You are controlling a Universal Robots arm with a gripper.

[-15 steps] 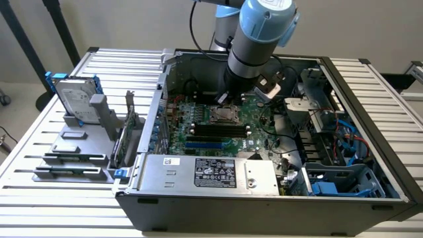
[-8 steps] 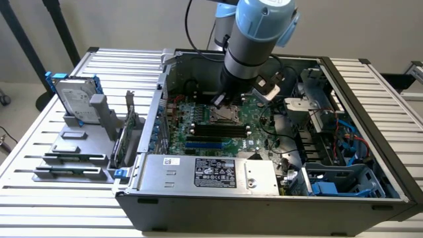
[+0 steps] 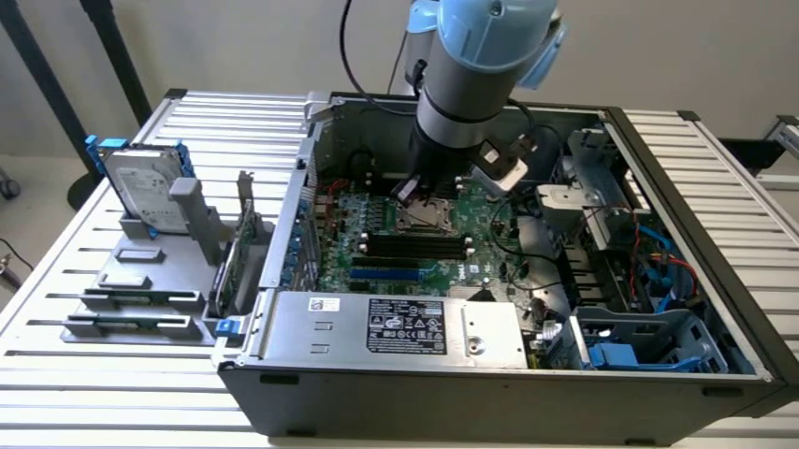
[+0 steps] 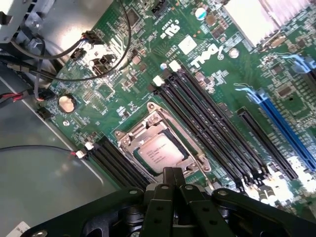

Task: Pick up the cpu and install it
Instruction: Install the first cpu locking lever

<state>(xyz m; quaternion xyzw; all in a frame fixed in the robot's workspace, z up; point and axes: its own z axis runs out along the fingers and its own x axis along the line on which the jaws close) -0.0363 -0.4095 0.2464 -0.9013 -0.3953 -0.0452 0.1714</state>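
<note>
**A:** CPU [image 4: 159, 152] first: where does it sit?

**B:** It lies flat in the socket [image 4: 160, 148] on the green motherboard [image 4: 148, 69], framed by the socket's silver metal bracket. Its dull silver top carries small printed text that I cannot read. My gripper [image 4: 173, 185] hangs directly above its near edge, and my black fingers [image 4: 165, 197] are pressed together with nothing between them.

**A:** Any writing you can read?

**B:** White "DELL" lettering is printed on the board, just beside the black memory slots [image 4: 212, 133]. A long blue slot [image 4: 281, 128] runs further out. In the exterior view, a black label with dense white print sits on the grey power supply [image 3: 387, 327] at the front of the open case [image 3: 500, 383]; the words are too small to tell.

**A:** And around the case?

**B:** On the exterior view's left, a hard drive [image 3: 140, 182] with blue rails stands upright in a grey holder [image 3: 138, 299] on the slatted table [image 3: 75, 234]. My arm [image 3: 481, 75] reaches down into the case over the socket.
</note>
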